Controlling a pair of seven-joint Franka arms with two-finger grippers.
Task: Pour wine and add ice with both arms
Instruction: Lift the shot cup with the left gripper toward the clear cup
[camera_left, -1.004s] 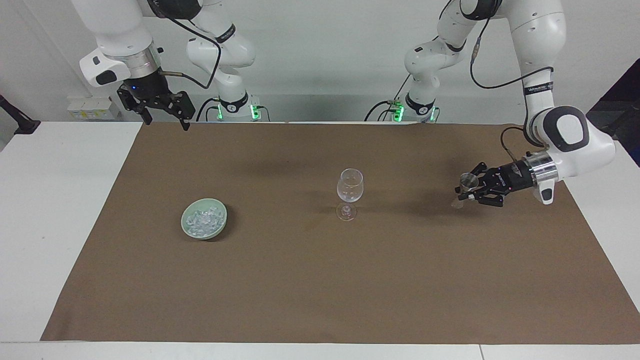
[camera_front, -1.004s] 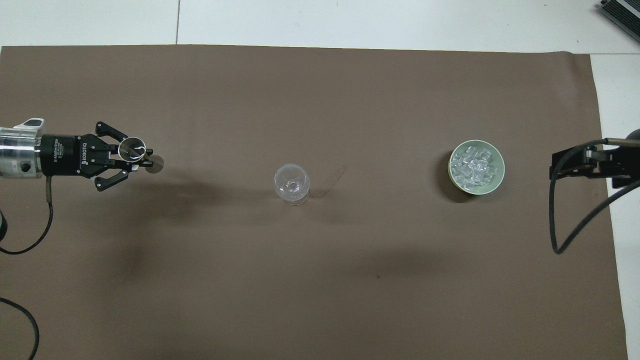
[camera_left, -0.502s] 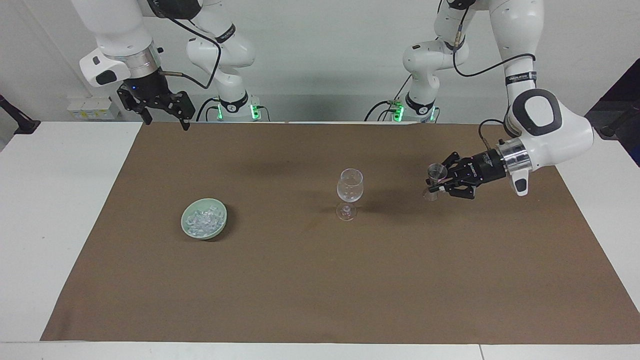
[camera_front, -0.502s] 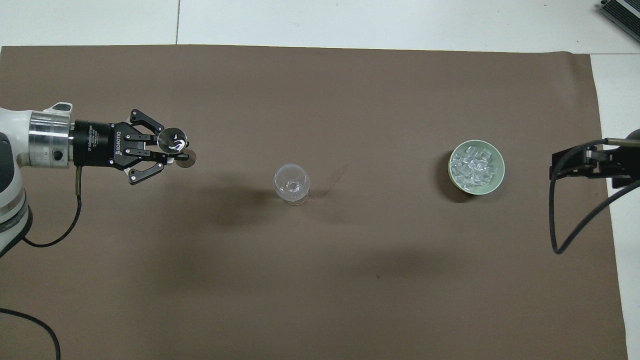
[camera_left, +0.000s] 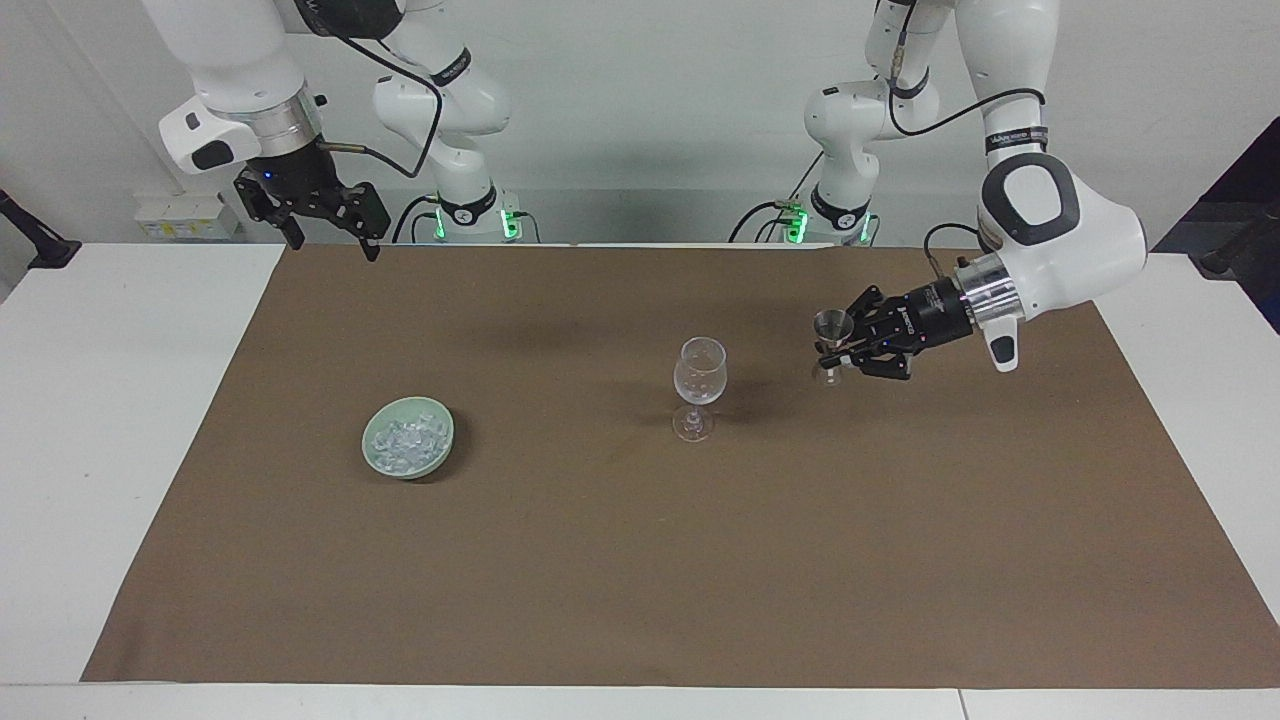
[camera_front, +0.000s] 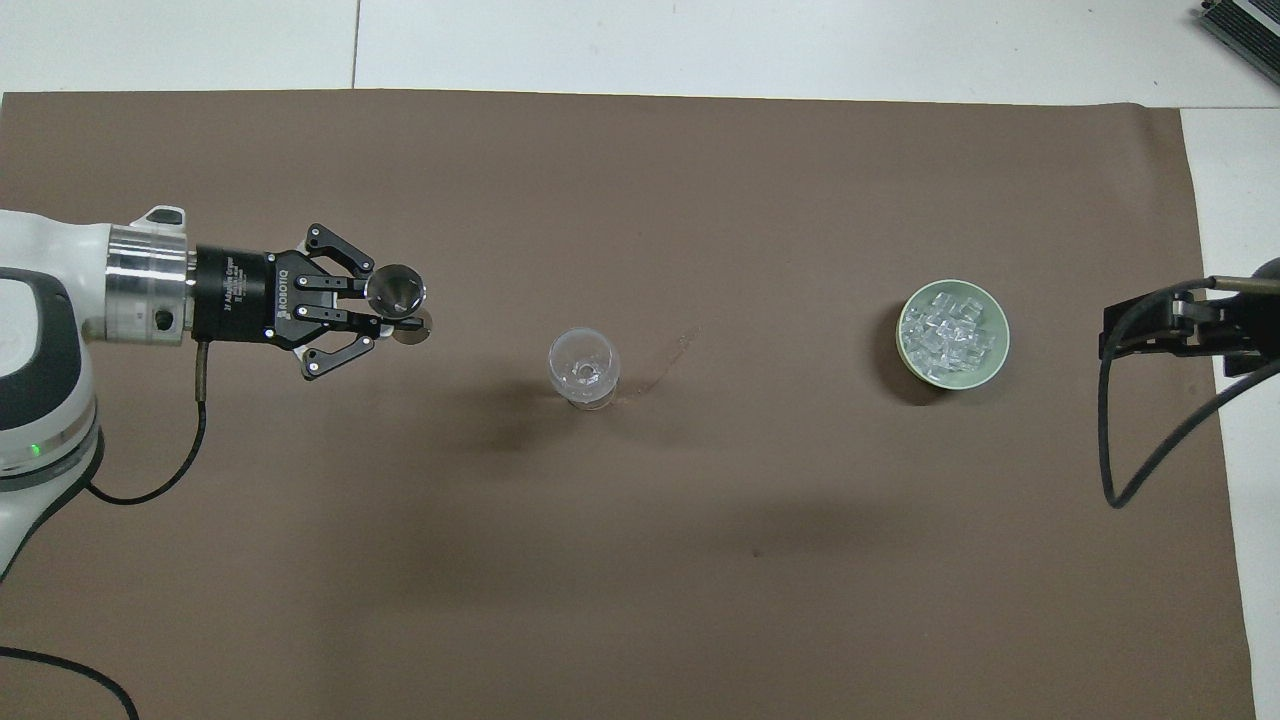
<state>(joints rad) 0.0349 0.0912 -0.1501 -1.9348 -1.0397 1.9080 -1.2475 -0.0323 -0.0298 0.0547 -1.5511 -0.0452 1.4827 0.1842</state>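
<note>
A clear wine glass (camera_left: 699, 383) stands upright mid-cloth; it also shows in the overhead view (camera_front: 583, 368). My left gripper (camera_left: 838, 347) is shut on a small shiny metal jigger (camera_left: 831, 326), held upright above the cloth beside the wine glass, toward the left arm's end. The jigger (camera_front: 396, 291) and left gripper (camera_front: 400, 312) also show in the overhead view. The ice (camera_left: 404, 437) is heaped in a pale green bowl (camera_left: 437, 455) toward the right arm's end; the bowl (camera_front: 996, 362) also shows from above. My right gripper (camera_left: 335, 247) waits open and raised over the cloth's edge at the right arm's end.
A brown cloth (camera_left: 640, 560) covers most of the white table (camera_left: 120, 420). A black cable (camera_front: 1130, 440) hangs from the right arm over the cloth's corner at that arm's end.
My left gripper has carried the small jigger across the cloth toward the wine glass and a little higher. The right arm, the wine glass and the bowl have not moved.
</note>
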